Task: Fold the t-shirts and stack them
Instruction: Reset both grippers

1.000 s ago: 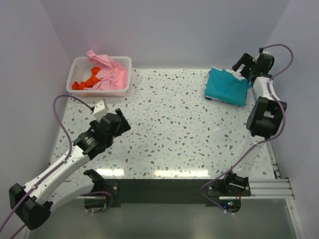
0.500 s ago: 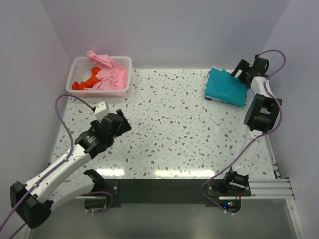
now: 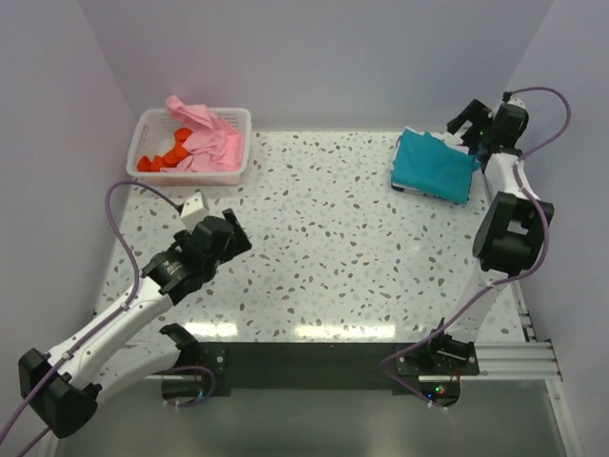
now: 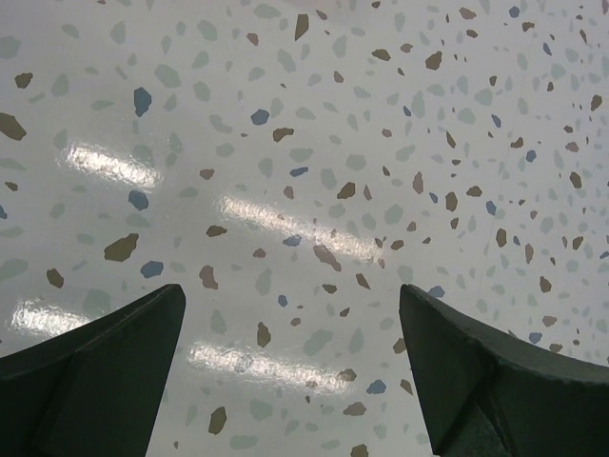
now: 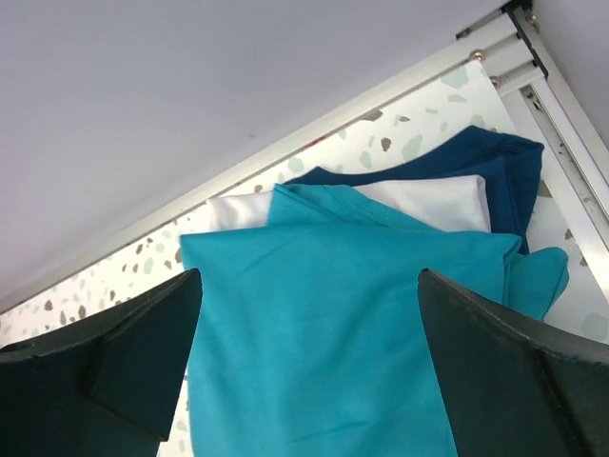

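A folded teal t-shirt [image 3: 434,167] lies on top of a stack at the table's far right. In the right wrist view the teal shirt [image 5: 333,333] covers a white shirt [image 5: 433,202] and a dark blue shirt [image 5: 485,157]. My right gripper [image 3: 469,120] is open and empty, just above the stack's far right edge; in its wrist view the gripper [image 5: 309,357] has its jaws wide apart over the teal cloth. My left gripper [image 3: 228,235] is open and empty over bare table at the left; its wrist view [image 4: 290,367] shows only tabletop. Pink [image 3: 205,138] and orange-red [image 3: 162,157] shirts lie in the basket.
A white slatted plastic basket [image 3: 233,119] stands at the far left corner. Lilac walls close the back and both sides. A metal rail [image 5: 533,57] runs along the table's right edge by the stack.
My right gripper has shifted slightly right and back from the teal stack, staying open. The left arm and the shirts have not moved.
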Robot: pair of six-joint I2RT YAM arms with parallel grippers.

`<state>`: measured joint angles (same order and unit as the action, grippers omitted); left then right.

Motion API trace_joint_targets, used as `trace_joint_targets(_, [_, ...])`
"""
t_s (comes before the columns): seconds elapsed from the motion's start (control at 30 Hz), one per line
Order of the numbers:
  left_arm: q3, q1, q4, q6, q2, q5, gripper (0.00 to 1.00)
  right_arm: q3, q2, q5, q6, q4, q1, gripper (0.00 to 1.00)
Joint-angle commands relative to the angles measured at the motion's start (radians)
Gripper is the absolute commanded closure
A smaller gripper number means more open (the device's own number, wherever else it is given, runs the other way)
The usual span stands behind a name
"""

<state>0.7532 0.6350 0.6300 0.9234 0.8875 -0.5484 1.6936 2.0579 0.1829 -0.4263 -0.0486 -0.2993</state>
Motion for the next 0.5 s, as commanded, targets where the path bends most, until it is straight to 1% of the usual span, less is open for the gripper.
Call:
trace_joint_targets(0.0, [-0.002,-0.006,-0.007,-0.012,-0.028,-0.001,0.00,-0.063,-0.079,0.052,-0.017,0.115,0.009,0.01])
trace_joint_targets(0.07, [-0.012,-0.006,-0.010,-0.008,-0.050,-0.001,0.00,-0.110,-0.155,0.038,0.015,0.142,0.022,0.01])
trace_joint_targets(0.1, [-0.017,-0.006,-0.012,-0.008,-0.056,0.002,0.00,-0.171,-0.186,0.020,0.023,0.156,0.028,0.01])
trace_joint_targets(0.13, [-0.017,-0.006,-0.012,-0.008,-0.068,0.010,0.00,-0.196,-0.255,0.018,0.032,0.167,0.034,0.01])
trace_joint_targets(0.23, [-0.023,-0.006,-0.006,-0.008,-0.090,0.010,0.00,-0.293,-0.366,-0.023,0.055,0.133,0.055,0.01])
trace_joint_targets(0.27, [-0.025,-0.006,-0.003,-0.008,-0.094,0.008,0.00,-0.326,-0.448,-0.039,0.055,0.139,0.063,0.01])
trace_joint_targets(0.33, [-0.023,-0.006,0.002,-0.006,-0.102,0.001,0.00,-0.409,-0.524,-0.069,0.064,0.125,0.081,0.01])
trace_joint_targets(0.37, [-0.022,-0.006,0.007,-0.006,-0.105,-0.002,0.00,-0.428,-0.595,-0.088,0.078,0.080,0.113,0.01])
trace_joint_targets(0.4, [-0.018,-0.006,0.011,-0.006,-0.105,-0.002,0.00,-0.452,-0.626,-0.106,0.089,0.052,0.133,0.01])
trace_joint_targets(0.43, [-0.017,-0.006,0.014,-0.006,-0.108,-0.004,0.00,-0.468,-0.665,-0.159,0.099,0.009,0.182,0.01])
trace_joint_targets(0.47, [-0.017,-0.006,0.016,-0.009,-0.110,-0.005,0.00,-0.485,-0.700,-0.180,0.100,-0.058,0.210,0.01])
